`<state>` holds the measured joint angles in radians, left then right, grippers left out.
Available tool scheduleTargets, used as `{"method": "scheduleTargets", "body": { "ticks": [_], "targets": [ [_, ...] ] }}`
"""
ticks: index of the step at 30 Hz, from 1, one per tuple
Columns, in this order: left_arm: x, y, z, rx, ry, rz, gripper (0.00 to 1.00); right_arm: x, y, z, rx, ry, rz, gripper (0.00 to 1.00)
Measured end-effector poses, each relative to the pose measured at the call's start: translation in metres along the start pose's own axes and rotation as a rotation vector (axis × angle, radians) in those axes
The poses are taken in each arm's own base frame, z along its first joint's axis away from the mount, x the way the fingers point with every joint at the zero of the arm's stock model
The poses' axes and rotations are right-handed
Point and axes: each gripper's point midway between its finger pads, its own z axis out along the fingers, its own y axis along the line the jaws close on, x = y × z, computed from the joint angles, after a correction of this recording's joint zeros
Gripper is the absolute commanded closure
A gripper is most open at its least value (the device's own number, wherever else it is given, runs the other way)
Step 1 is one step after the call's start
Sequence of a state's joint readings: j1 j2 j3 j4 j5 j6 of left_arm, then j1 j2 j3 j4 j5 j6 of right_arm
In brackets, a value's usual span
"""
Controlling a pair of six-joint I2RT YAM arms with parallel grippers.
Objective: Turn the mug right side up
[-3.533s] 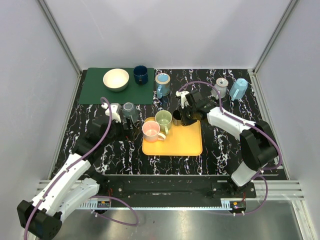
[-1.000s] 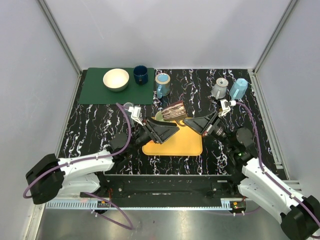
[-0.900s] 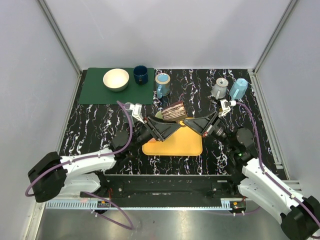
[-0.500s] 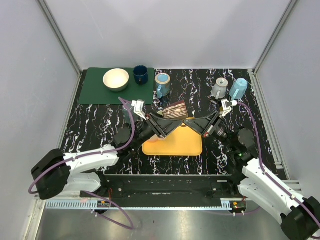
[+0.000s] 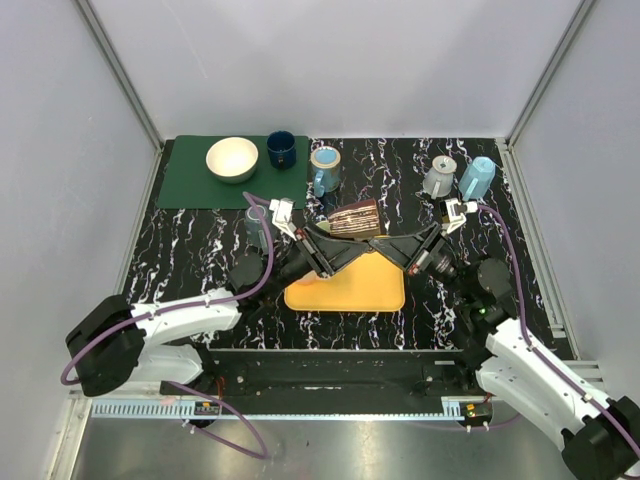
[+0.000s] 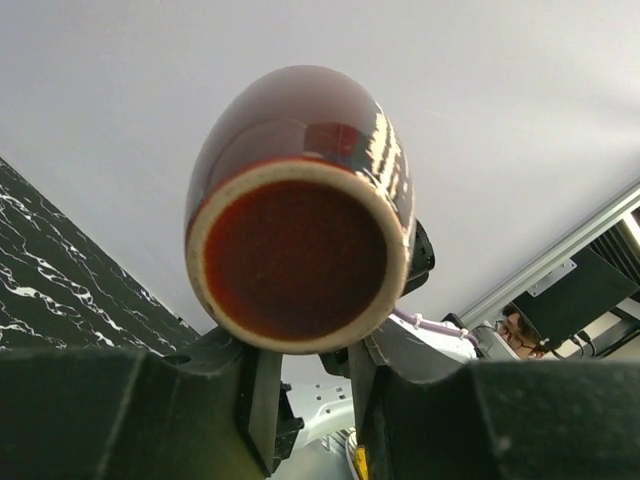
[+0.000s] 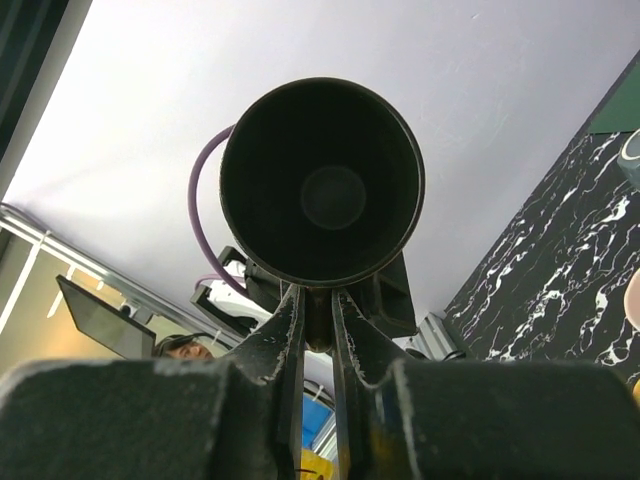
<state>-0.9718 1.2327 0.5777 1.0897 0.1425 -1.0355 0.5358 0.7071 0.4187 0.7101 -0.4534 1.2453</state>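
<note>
Overhead, mug [image 5: 355, 219] hangs on its side above the far edge of yellow tray [image 5: 350, 292], between left gripper [image 5: 335, 244] and right gripper [image 5: 382, 243], which meet tip to tip. Left wrist view alone gives its glazed base [image 6: 300, 245], just above fingers [image 6: 262, 385] standing partly apart; contact cannot be told. Right wrist view alone gives the dark open mouth [image 7: 322, 180], fingers [image 7: 288, 335] pinched narrow at its lower rim. Tray with pink mug and green mug lies beneath; blue mug [image 5: 325, 168] just beyond, grey mug [image 5: 438, 178] and pale blue cup [image 5: 477, 177] further right.
</note>
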Motion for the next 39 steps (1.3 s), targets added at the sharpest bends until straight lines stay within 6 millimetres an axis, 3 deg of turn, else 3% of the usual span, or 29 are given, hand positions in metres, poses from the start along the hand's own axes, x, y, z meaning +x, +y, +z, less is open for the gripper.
{"method": "scheduleTargets", "body": {
  "ticks": [2,4,15,18,19,25,29,34,39],
  "targets": [
    [0.001,-0.001,0.000,0.003,0.009,-0.002,0.89,0.000,-0.002,-0.001,0.008,0.000,-0.009,1.00],
    [0.002,-0.002,0.000,0.005,0.013,-0.005,1.00,-0.001,-0.003,-0.001,0.019,-0.005,-0.021,1.00],
    [0.006,-0.004,0.002,0.004,0.041,-0.034,1.00,-0.001,-0.001,-0.004,0.072,0.025,-0.143,1.00],
    [0.008,-0.001,0.001,-0.009,0.049,-0.035,1.00,0.000,-0.003,-0.006,0.102,0.040,-0.175,0.89],
    [0.008,0.000,0.001,-0.011,0.049,-0.035,1.00,0.000,-0.004,-0.006,0.110,0.045,-0.185,0.80],
    [0.010,-0.002,-0.002,-0.023,0.061,0.001,1.00,0.003,0.000,-0.009,0.131,0.080,-0.214,0.60],
    [0.014,0.003,-0.009,-0.035,0.070,0.021,1.00,0.009,-0.001,-0.011,0.138,0.113,-0.210,0.52],
    [-0.003,-0.006,-0.018,-0.022,0.009,0.067,1.00,0.012,-0.008,-0.015,0.179,0.133,-0.201,0.46],
    [-0.031,-0.033,-0.029,0.030,-0.069,0.134,1.00,0.014,-0.009,-0.019,0.203,0.141,-0.213,0.46]
  ]
}}
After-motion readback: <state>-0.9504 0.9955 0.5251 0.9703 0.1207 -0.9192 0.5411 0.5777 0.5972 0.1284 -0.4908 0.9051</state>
